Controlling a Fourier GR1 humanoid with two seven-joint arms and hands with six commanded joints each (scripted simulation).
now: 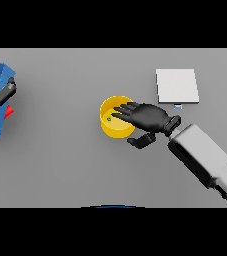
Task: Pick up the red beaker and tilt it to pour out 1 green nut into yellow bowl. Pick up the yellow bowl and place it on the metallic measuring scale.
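right hand [147, 117] is over the bowl [116, 125] now, fingers stretched flat across its right half, thumb hanging loose below the near-right rim. nothing pinched yet, so that hand reads as open. a green nut [109, 119] sits inside the bowl, left of the fingertips, so the pour looks done and the lift is the step in hand.

here's the relation that matters: the bowl lies under and just left of the palm, with the fingers pointing left over the rim and the thumb outside the wall. closing should trap the right rim between them, i'd judge. the scale [177, 86] waits up and to the right, well apart from the bowl, on the right arm's side, so the carry goes back toward that arm.

left hand [0, 95] is far off at the left edge, by a blue thing [0, 75] with a sliver of red [8, 111] beside it. whether that red is the beaker, and whether those fingers grip anything, i can't tell. right hand is plainly the nearer one.
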